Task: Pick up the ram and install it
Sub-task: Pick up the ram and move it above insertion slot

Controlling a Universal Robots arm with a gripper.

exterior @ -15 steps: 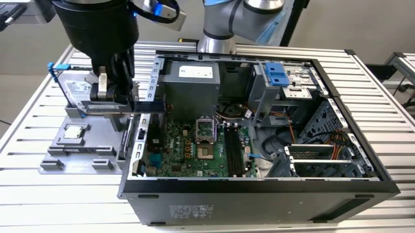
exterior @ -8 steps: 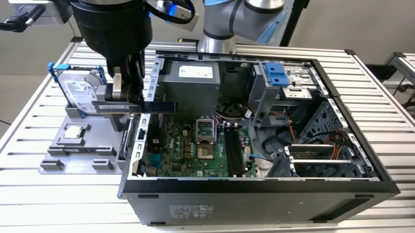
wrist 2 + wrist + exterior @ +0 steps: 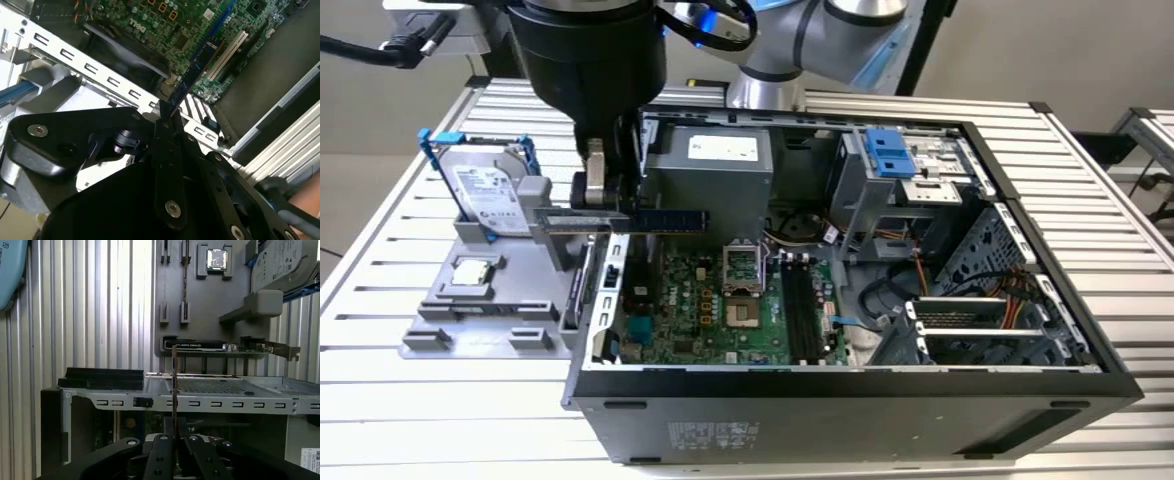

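Aloft, the end effector [image 3: 599, 204] clamps the ram [image 3: 674, 218].

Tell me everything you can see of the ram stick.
The ram is a long, thin, flat circuit-board stick, dark blue, and it appears edge-on in the first wrist view. The gripper is shut near the middle. The rest juts free toward the exterior view's left and right, held level on its edge above the open computer case. Nothing else appears to touch it.
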